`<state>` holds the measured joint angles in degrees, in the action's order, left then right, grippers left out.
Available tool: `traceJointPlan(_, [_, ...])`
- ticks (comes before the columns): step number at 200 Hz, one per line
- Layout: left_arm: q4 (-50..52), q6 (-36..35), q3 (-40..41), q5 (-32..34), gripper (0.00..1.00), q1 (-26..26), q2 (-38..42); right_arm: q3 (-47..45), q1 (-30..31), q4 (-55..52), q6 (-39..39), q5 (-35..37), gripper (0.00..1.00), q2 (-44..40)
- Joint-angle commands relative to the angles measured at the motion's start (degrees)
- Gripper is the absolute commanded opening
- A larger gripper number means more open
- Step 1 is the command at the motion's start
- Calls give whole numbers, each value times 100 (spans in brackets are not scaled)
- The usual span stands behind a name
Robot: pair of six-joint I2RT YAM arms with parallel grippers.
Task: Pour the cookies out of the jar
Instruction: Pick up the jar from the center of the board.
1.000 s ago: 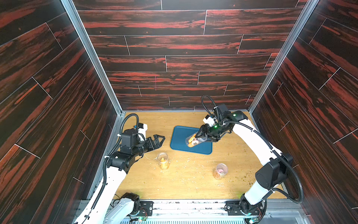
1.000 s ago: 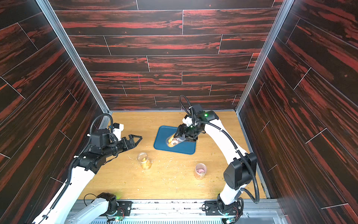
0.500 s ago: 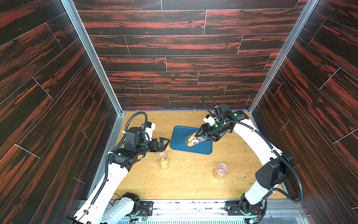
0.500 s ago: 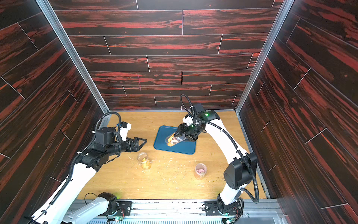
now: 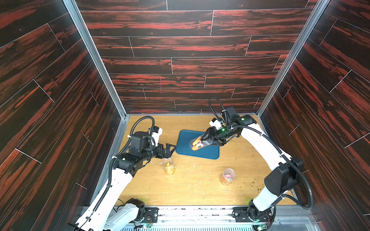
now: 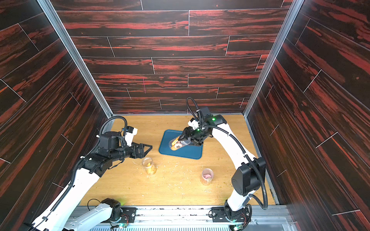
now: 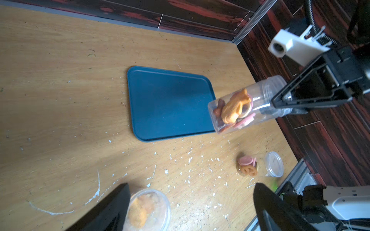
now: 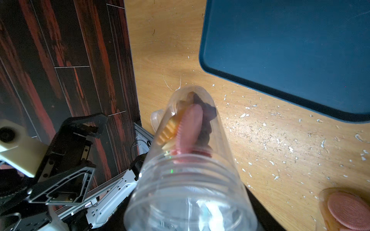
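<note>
Plastic jar (image 7: 248,106), likely light and slick, gripped at its neck by right end effector (image 5: 208,140); cookies (image 7: 234,109) brittle; left end effector (image 5: 171,150) wide.

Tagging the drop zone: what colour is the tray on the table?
The tray is plain dark teal-blue, no pattern; shows best in the left wrist view.

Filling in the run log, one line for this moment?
right claw: shut on jar, held tilted near tray | cookies: inside jar | tray: no cookies | left claw: open, near second jar
</note>
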<state>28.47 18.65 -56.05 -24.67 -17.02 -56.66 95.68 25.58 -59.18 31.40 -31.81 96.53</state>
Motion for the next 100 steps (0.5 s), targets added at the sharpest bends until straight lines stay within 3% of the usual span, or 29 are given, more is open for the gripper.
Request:
traceJointPlan(1, [-195,272,-114,-14,100,-21,-81,-54,-25,189,102,-246,67,-369])
traceJointPlan(20, [-348,673,-105,40,100,-21,-130,-102,-25,296,154,-286,67,-437])
traceJointPlan(38, [-545,1526,-78,188,100,-21,-270,-205,-27,471,228,-350,67,-515])
traceJointPlan(100, [-1316,5100,-117,4,100,3,-1187,-538,-27,1054,497,-407,67,-807])
